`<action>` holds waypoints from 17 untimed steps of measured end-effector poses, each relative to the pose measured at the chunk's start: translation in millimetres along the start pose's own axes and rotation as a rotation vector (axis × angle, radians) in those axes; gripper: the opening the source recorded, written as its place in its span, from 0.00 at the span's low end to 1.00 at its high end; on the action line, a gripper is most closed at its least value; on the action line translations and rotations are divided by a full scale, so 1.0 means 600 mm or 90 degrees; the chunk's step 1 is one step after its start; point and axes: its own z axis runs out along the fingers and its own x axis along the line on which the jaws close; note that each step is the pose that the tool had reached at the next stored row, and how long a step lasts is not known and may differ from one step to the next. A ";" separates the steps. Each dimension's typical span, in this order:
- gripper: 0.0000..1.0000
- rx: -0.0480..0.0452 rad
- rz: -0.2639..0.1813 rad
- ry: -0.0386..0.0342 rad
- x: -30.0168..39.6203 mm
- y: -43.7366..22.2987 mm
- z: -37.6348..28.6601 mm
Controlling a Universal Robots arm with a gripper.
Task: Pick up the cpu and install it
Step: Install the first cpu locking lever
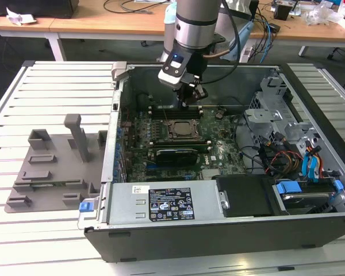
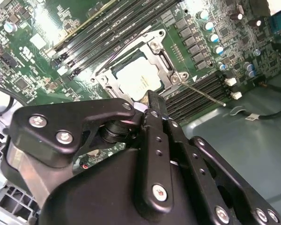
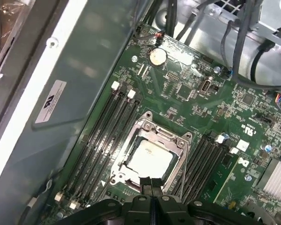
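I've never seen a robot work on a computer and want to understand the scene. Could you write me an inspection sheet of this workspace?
Surface: white slatted table carrying an open computer case.
Job's things: the cpu sits in the socket frame on the green motherboard.
Clutter: grey fixture tray on the table, at the exterior view's left of the case.
Grippers: gripper hovers above the socket, jaws shut, holding nothing.
Cables: coloured bundle inside the case at the exterior view's right; black cables along the arm.
Surroundings: wooden desks behind the table.
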 end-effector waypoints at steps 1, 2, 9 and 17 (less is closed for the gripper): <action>0.11 0.0000 -0.004 -0.0001 0.000 0.000 0.000; 0.11 0.0000 -0.007 -0.0002 0.000 0.000 0.000; 0.11 -0.0001 -0.067 -0.0022 -0.001 0.002 0.000; 0.11 -0.0001 -0.116 -0.0040 -0.001 0.003 0.000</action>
